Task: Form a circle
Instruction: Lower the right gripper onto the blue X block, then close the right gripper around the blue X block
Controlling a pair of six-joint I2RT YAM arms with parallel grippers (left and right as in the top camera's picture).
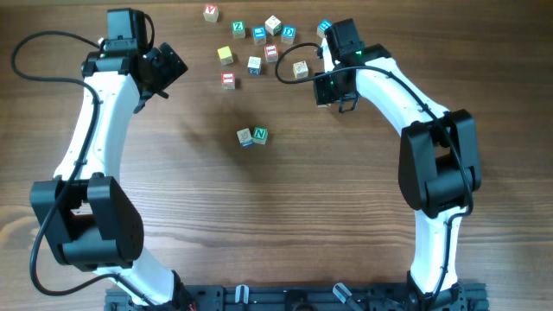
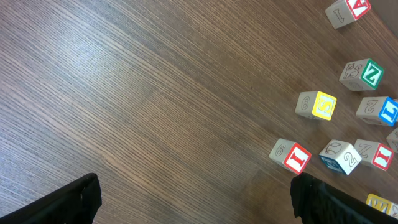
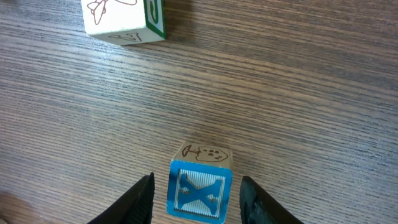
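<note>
The circle (image 1: pixel 259 135), so far two small wooden letter cubes, sits mid-table, well apart from the right gripper (image 3: pixel 198 180), whose jaws stand spread astride a blue "X" wooden cube (image 3: pixel 200 190) without touching it. It looks light, rigid and smooth, so pinch opposite flat faces squarely; the left gripper (image 2: pixel 196 196) gapes empty

Bright, even light on the counter (image 1: pixel 285 216); soft faint shadows beside the cubes (image 1: pixel 260 136), wood grain crisp in both wrist views.
</note>
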